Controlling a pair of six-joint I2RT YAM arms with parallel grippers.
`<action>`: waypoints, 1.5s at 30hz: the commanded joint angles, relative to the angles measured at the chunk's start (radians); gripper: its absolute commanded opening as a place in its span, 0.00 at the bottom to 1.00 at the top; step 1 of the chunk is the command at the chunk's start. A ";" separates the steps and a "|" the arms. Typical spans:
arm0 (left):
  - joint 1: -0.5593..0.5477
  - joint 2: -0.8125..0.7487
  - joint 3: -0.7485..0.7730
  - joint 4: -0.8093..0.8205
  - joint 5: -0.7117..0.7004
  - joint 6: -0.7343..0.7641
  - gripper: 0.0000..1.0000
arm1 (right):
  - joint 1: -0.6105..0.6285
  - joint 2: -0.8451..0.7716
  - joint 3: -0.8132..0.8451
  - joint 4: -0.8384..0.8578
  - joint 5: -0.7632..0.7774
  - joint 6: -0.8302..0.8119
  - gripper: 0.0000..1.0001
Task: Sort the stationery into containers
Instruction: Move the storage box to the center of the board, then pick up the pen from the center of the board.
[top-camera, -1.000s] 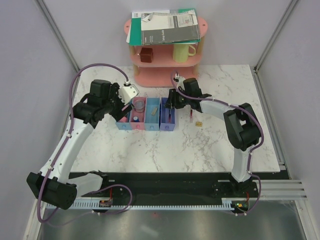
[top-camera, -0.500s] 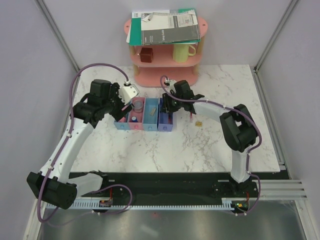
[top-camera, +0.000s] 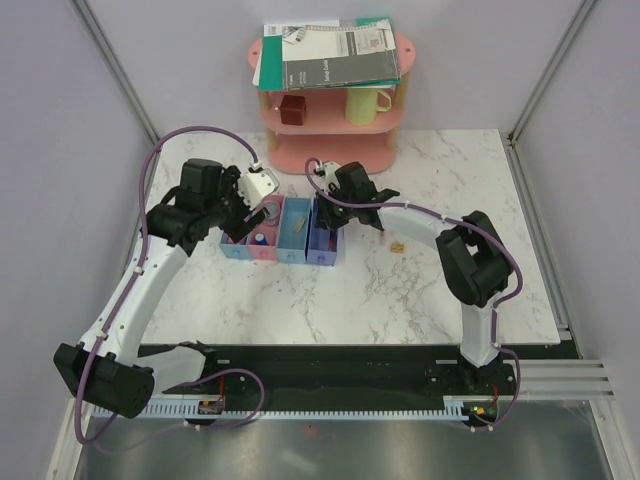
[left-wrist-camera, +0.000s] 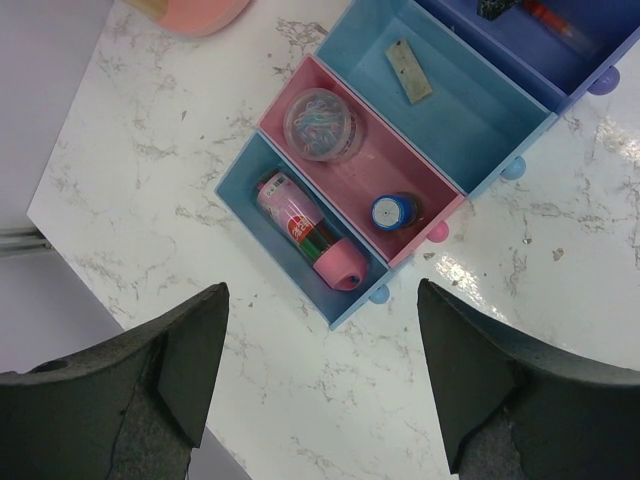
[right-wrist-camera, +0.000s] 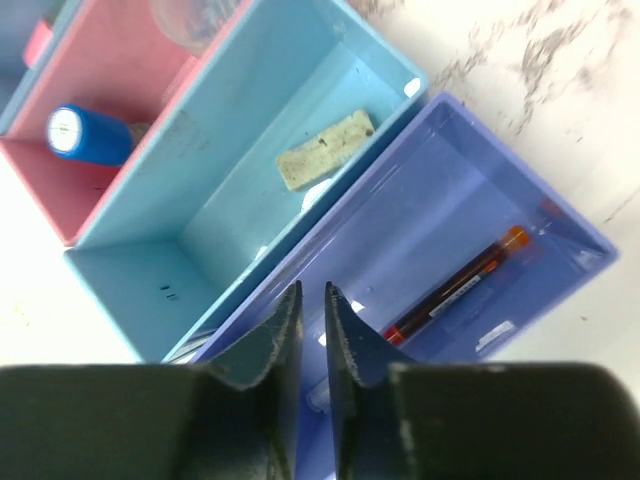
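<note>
Four joined trays hold most stationery; from above, one tan block lies loose on the table to their right. Left wrist: left gripper gapes empty above pink cylinder in blue, clip tub and tube in pink. Right wrist: right gripper, clenched on nothing visible, over violet tray's red pen.

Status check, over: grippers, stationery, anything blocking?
Left gripper open, above the trays. Right gripper all but shut at the violet tray's wall; hold unclear. Pink cylinder, tube, clip tub, eraser, one red pen binned; tan block loose on table. Nothing blocking.
</note>
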 joint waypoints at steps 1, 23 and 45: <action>-0.007 -0.009 0.027 0.000 0.028 0.021 0.83 | -0.001 -0.098 0.045 -0.003 0.004 -0.042 0.17; -0.007 -0.002 0.027 0.000 0.026 0.028 0.83 | 0.047 0.016 0.061 0.009 0.004 -0.045 0.00; -0.007 -0.009 -0.002 -0.002 0.046 0.018 0.83 | -0.005 -0.208 0.050 -0.055 0.113 -0.180 0.36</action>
